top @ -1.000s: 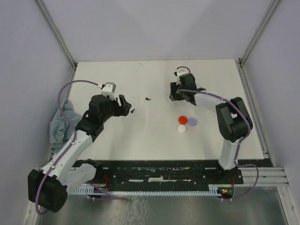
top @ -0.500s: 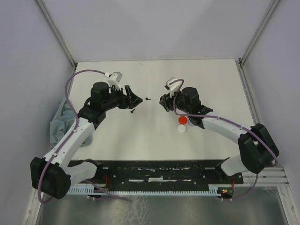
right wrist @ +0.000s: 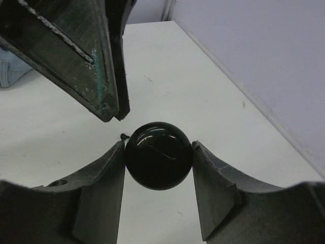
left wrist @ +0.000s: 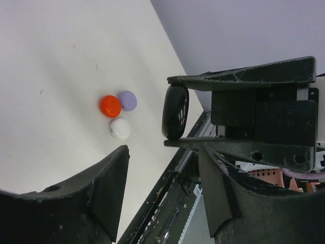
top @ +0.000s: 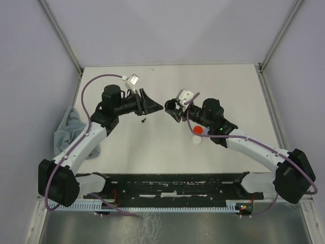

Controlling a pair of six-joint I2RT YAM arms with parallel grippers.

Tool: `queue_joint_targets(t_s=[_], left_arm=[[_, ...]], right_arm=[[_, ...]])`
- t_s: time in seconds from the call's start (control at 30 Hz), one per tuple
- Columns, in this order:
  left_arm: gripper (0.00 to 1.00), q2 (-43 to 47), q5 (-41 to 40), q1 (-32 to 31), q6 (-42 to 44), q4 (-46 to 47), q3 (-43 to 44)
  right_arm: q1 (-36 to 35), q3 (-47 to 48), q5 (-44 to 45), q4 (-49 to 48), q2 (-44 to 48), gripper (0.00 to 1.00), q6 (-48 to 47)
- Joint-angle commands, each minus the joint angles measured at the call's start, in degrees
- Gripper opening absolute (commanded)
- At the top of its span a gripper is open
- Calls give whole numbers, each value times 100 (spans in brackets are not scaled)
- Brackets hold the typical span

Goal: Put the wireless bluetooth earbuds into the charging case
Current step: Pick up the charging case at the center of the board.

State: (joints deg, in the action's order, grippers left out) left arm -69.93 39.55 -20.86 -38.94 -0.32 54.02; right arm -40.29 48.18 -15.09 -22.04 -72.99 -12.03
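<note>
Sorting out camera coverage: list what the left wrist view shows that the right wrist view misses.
Left wrist only: the red case, lavender case and white case clustered on the table. Right wrist only: a blue cloth at the frame's left edge. Both: the black case clamped in the right end effector, the left end effector beside it, and the white table.

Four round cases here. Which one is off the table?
The black case, clamped between the right gripper's fingers in the air. The red case, lavender case and white case sit clustered on the table.
</note>
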Motion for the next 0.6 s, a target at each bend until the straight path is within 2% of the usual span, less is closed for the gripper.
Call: queue_joint_targets(t_s=[0.0,0.43,0.57], left_arm=[[62,-39,510,-85,-513,716,324],[46,-341,424,-338,-464,765,507],[45,-425,307,-383,-316,576,626]], right_arm=[[-115,61,-289,-281,188,30,-386],[-235,198,-520,-344,141,29,-477],[-256,225,-534,-336,147,29,-537]])
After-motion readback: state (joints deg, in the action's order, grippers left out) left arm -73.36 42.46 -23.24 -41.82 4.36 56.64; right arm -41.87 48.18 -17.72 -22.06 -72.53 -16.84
